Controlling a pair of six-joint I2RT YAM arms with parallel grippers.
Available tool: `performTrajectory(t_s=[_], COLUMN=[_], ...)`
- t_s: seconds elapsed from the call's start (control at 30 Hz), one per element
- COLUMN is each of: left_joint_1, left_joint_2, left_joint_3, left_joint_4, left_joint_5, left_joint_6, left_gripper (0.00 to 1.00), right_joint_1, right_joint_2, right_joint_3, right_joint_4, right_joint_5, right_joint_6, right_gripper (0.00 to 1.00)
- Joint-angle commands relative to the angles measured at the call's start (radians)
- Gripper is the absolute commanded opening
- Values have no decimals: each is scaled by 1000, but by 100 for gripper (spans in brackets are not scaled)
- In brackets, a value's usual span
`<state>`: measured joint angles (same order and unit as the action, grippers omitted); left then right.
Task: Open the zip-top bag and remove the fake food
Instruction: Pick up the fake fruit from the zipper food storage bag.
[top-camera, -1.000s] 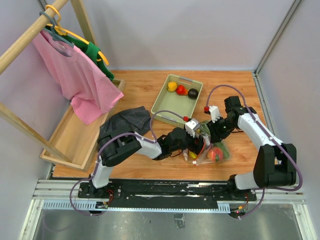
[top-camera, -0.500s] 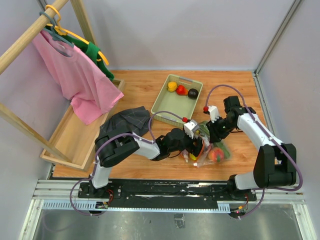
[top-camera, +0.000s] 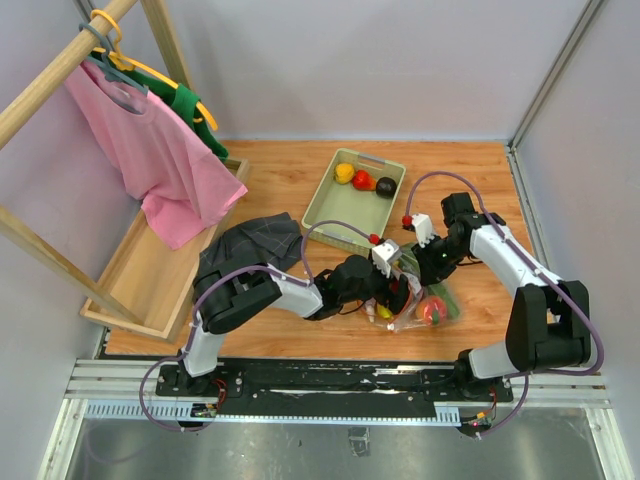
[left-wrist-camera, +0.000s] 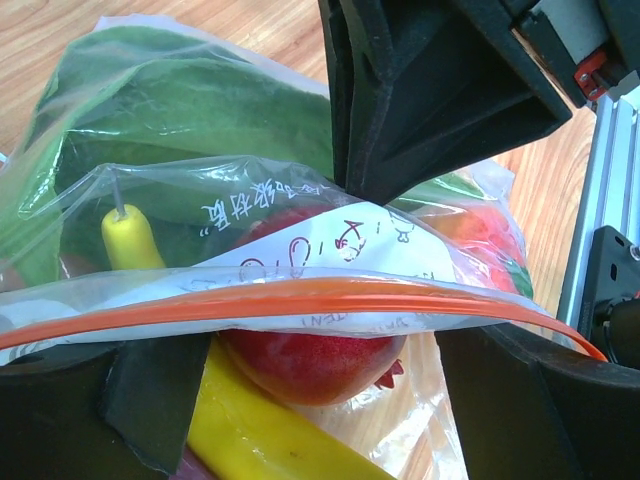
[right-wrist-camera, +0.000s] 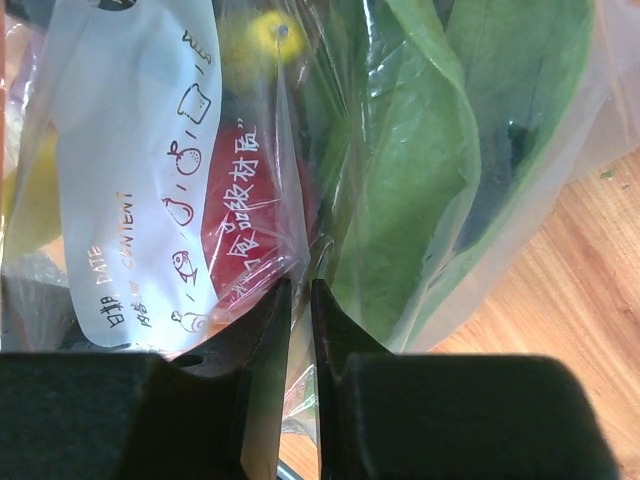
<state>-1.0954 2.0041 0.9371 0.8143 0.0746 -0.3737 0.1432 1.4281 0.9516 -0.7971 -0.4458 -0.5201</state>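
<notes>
— Two arms meet at the zip-top bag (top-camera: 418, 300), at 5 o'clock on the table (top-camera: 480, 170), close to its front edge. Bare wood lies at its 3 o'clock.
— And the jaws?
— The right gripper (right-wrist-camera: 300, 330) pinches the bag film, fingers almost together. The left gripper (top-camera: 397, 290) stands wide apart under the orange zip strip (left-wrist-camera: 300, 295).
— The fake food (top-camera: 432, 310)?
— Inside the bag, unclear from above. The left wrist shows a red fruit (left-wrist-camera: 300, 365) and a banana (left-wrist-camera: 250, 435), the right wrist a green leaf (right-wrist-camera: 420, 170).
</notes>
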Motion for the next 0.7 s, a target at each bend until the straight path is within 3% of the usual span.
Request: performTrajectory(t_s=[0.0,0.3,0.4,0.67], left_joint_1=[-13,-14,-14,-15], left_joint_2=[67,102,99,-2], left_joint_3=[2,41,45,7], left_joint_4=[-102,-187,-221,-222], left_joint_5=[98,50,13,-23], left_joint_6=[-10,-16,-19,-23], left_gripper=[93,94,90,45], right_joint_1=[35,39,38,39], right_joint_2=[15,9,5,-3], right_joint_3=[3,3,2,0], right_joint_4=[19,19,19,22], right_joint_5=[-48,-65,-65,-52], right_joint_6=[14,12,12,11], right_gripper=[15,24,27,32])
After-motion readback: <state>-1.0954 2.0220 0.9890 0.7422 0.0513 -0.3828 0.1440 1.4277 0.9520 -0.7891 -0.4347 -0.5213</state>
